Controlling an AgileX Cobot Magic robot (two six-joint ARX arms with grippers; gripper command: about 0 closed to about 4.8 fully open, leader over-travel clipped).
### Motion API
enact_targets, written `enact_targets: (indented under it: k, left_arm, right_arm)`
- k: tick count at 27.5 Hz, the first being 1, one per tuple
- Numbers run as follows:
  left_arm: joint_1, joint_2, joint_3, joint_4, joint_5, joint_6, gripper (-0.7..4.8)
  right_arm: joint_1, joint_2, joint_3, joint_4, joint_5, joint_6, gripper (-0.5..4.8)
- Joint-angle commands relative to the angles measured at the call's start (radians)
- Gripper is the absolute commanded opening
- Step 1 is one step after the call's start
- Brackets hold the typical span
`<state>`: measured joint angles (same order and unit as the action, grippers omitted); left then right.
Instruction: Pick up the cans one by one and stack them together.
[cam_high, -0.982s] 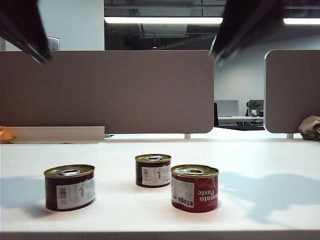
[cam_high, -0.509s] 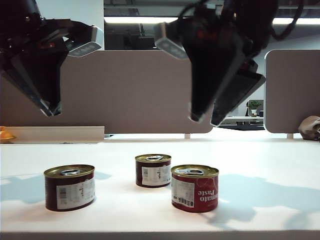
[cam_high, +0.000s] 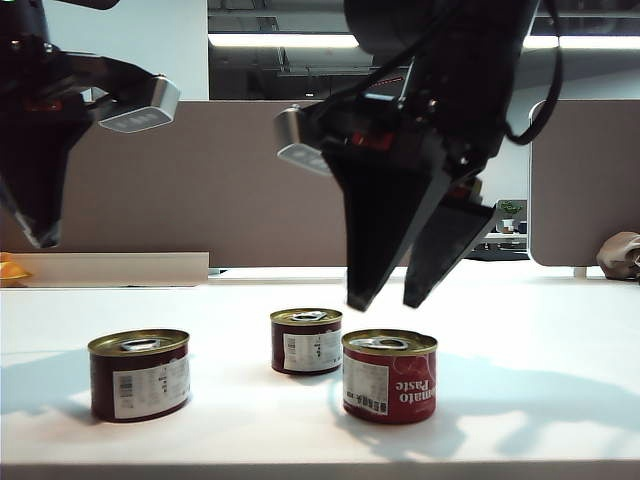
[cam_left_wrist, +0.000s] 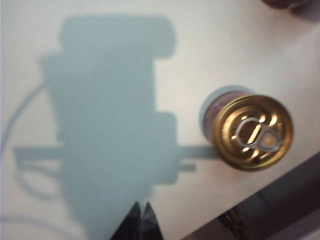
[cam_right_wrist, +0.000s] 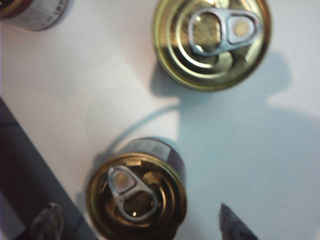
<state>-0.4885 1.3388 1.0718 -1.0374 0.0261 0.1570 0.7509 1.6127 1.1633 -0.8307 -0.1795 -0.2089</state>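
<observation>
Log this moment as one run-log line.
left gripper: shut, raised beside left maroon can | right gripper: open, above Tomato Paste can | middle maroon can: untouched | stack: not started

White table, grey partition panels behind.

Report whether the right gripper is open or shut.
Open: the right gripper has its two fingers spread apart above the red can, holding nothing.

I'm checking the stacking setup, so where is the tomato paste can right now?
In the exterior view, the tomato paste can stands on the table right of centre, beside the middle maroon can, below the open right gripper.
</observation>
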Motion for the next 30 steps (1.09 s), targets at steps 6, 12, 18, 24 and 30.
enact_targets:
  k: [6, 12, 18, 24, 30]
  left_arm:
    - [0.001, -0.027, 0.002, -0.026, -0.075, 0.008, -0.07]
    - [0.001, -0.029, 0.002, -0.024, -0.075, 0.011, -0.07]
    - [0.001, -0.029, 0.002, -0.02, -0.075, 0.012, -0.06]
    - [0.001, -0.029, 0.002, -0.019, -0.075, 0.015, -0.06]
    - [0.001, -0.029, 0.002, -0.02, -0.075, 0.015, -0.06]
  right_arm:
    - [0.005, 0.075, 0.002, 0.012, 0.068, -0.006, 4.26]
    - [0.007, 0.098, 0.002, 0.008, 0.039, -0.005, 4.27]
    - [0.005, 0.098, 0.011, -0.015, 0.042, -0.005, 4.79]
    - [0.006, 0.096, 0.06, -0.074, 0.043, -0.005, 4.79]
    - [0.006, 0.096, 0.144, -0.131, 0.041, -0.005, 4.79]
